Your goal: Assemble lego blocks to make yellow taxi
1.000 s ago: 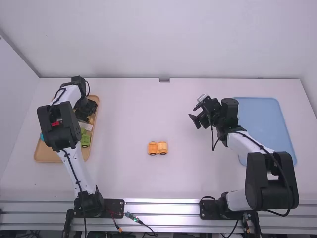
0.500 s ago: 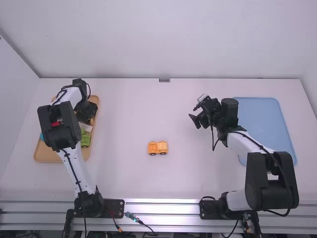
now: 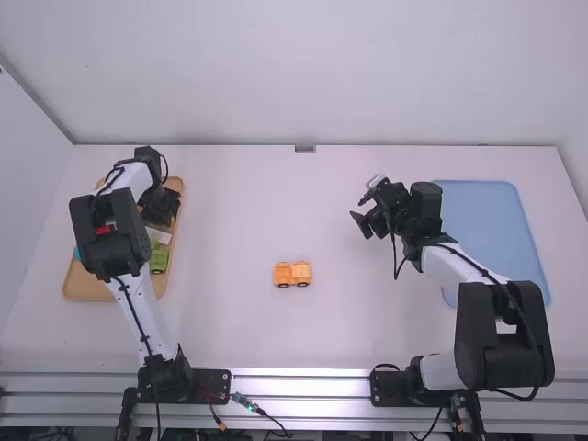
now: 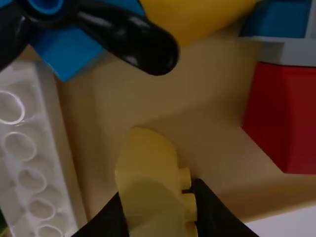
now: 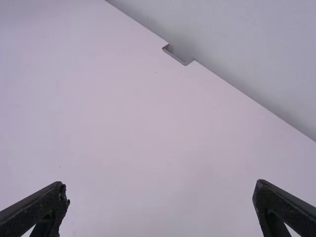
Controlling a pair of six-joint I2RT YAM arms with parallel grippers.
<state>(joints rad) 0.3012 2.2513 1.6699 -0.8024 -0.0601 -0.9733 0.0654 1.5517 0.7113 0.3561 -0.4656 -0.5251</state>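
Observation:
Over the tan tray, my left gripper is low among loose blocks. In the left wrist view the left gripper is shut on a rounded yellow block, whose studs face one finger. The taxi's joined yellow-orange blocks with black wheels sit on the middle of the table. My right gripper hangs above the table, right of the middle, apart from the blocks. In the right wrist view the right gripper stands wide open with nothing between its fingers.
The tan tray holds a green block; around the left gripper lie a white studded block, a red block and blue pieces. A blue tray lies at the right, behind the right arm.
My left gripper has moved slightly nearer the camera and lower in the tray, and its fingers now cover the small yellow patch seen there before. The right arm has kept still.

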